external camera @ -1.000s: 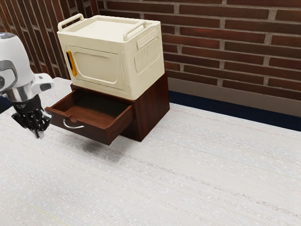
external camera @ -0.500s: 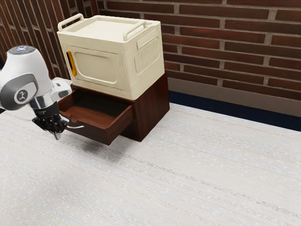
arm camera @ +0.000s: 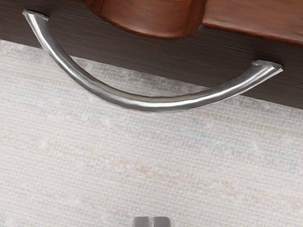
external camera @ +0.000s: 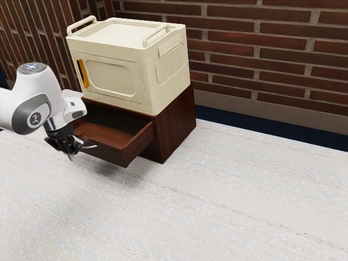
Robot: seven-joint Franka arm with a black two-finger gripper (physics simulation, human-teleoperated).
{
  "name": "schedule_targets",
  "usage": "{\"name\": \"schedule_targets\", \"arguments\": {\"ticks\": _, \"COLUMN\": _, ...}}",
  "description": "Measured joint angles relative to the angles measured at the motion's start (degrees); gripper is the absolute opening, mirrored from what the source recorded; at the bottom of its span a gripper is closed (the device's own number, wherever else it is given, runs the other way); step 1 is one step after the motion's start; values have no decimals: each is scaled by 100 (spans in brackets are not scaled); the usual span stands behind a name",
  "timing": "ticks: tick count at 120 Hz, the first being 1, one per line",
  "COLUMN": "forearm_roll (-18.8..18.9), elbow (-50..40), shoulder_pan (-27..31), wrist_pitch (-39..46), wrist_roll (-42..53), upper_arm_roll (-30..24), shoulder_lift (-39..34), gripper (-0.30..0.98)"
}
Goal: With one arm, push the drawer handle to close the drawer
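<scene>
On the front of the open, brown wooden drawer (external camera: 111, 154), we see the handle (arm camera: 152, 104): a smooth, shiny metal arc, long axis along this front, bow pointing outward. Before the drawer, our pincer (external camera: 70, 157) is pressed together.

Cream box (external camera: 111, 80), brick wall (external camera: 293, 51), perhaps navy carpet (external camera: 272, 129)

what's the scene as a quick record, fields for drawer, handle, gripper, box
drawer: dark wood, pulled out of its cabinet, not closed
handle: curved silver bar on the drawer's front
gripper: black, shut, beside the handle, not gripping it
box: cream, on top of the cabinet, yellow-orange strip on its front
cabinet: dark reddish wood, against the wall side of the table
</scene>
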Motion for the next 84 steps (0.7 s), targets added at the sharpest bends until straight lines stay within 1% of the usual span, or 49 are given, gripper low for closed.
{"name": "schedule_targets", "arguments": {"ticks": 28, "forearm_roll": 11, "elbow": 136, "shoulder_pan": 170, "wrist_pitch": 312, "wrist_roll": 369, "upper_arm_roll": 48, "shoulder_lift": 382, "gripper": -10}}
{"name": "schedule_targets", "arguments": {"ticks": 42, "forearm_roll": 14, "elbow": 247, "shoulder_pan": 375, "wrist_pitch": 426, "wrist_roll": 549, "upper_arm_roll": -133, "shoulder_lift": 533, "gripper": -10}}
{"name": "schedule_targets", "arguments": {"ticks": 54, "forearm_roll": 5, "elbow": 498, "shoulder_pan": 406, "wrist_pitch": 486, "wrist_roll": 686, "upper_arm_roll": -204, "shoulder_lift": 783, "gripper": -10}}
{"name": "schedule_targets", "arguments": {"ticks": 84, "forearm_roll": -12, "elbow": 884, "shoulder_pan": 407, "wrist_pitch": 558, "wrist_roll": 944, "upper_arm_roll": -238, "shoulder_lift": 1134, "gripper": -10}}
